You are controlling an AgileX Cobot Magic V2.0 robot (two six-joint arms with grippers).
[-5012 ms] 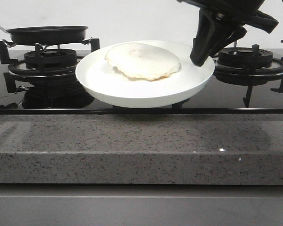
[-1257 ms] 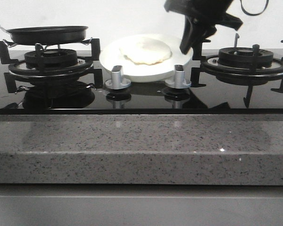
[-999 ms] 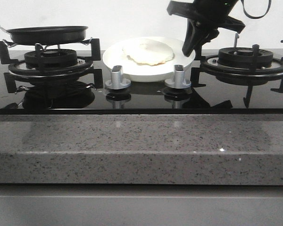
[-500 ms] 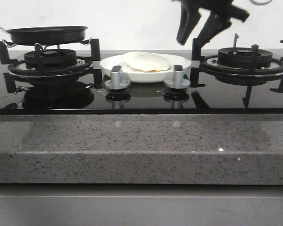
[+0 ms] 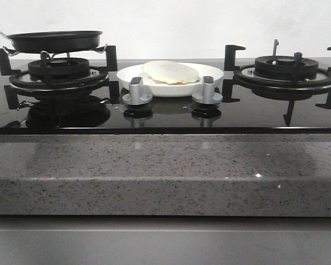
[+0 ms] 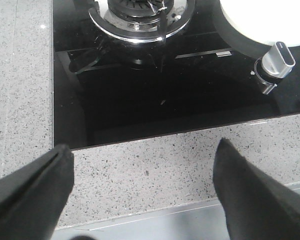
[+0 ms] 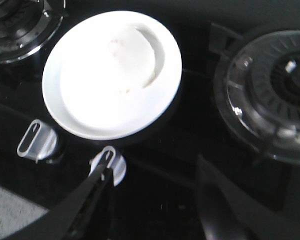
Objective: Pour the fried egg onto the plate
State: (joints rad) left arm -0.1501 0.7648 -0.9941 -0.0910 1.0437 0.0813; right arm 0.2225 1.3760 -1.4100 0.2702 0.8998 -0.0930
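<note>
In the front view, a round, shallow, glossy white plate (image 5: 171, 84) is seen resting on the black glass hob (image 5: 165, 113), midway between the two burners and towards the far edge of the worktop. A flat fried egg (image 5: 171, 72) with a pale white surface and a thin browned rim is held in it, lying across the middle of the dish and reaching towards its left side. Two silver control knobs (image 5: 137, 91) are set just in front of the plate. A small black frying pan (image 5: 55, 40) is seated on the left burner's black grate (image 5: 58, 72) near the far left corner; what it holds cannot be told from this angle. The right burner grate (image 5: 287, 72) is seen towards the far right corner. A grey speckled stone ledge (image 5: 165, 174) forms the near edge. Neither arm is shown in this view.

In the left wrist view, the left gripper (image 6: 142, 187) is seen above the speckled near edge, its two dark fingers spread wide with nothing between them. A portion of the white plate (image 6: 270, 17) and one silver knob (image 6: 277, 60) are visible.

In the right wrist view, the right gripper (image 7: 155, 205) is seen above the black glass with its fingers parted and nothing gripped. The white plate (image 7: 77, 107) is shown whole with the fried egg (image 7: 117, 60) lying in it, though glare washes out the detail.
</note>
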